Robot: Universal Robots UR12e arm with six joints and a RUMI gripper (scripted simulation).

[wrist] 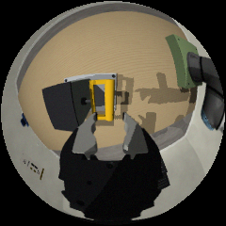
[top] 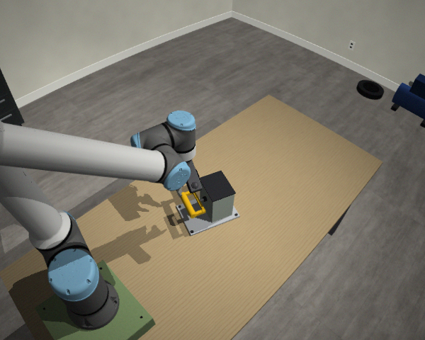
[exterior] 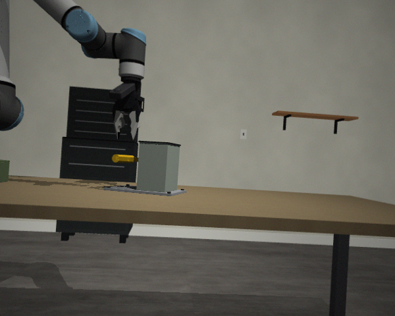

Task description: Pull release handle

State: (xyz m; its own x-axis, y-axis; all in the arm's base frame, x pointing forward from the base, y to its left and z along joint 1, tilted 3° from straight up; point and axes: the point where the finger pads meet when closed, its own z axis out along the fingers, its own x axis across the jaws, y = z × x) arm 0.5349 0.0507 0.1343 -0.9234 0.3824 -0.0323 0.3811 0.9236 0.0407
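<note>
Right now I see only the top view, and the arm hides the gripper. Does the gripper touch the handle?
Observer: No. In the exterior view the gripper hangs above the handle, with a gap between them.
Operator: Are its fingers apart?
Observer: Yes. The wrist view shows the fingers apart, with nothing between them.
Operator: Is the handle pulled out?
Observer: From the side, it sticks out only a little from the box.

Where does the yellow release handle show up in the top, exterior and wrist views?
Top: release handle just left of centre, left of the grey housing.
Exterior: left of centre, a yellow bar off the housing's left face, below the gripper.
Wrist: upper centre, above the fingertips.
Shared landmark: the housing.
</note>
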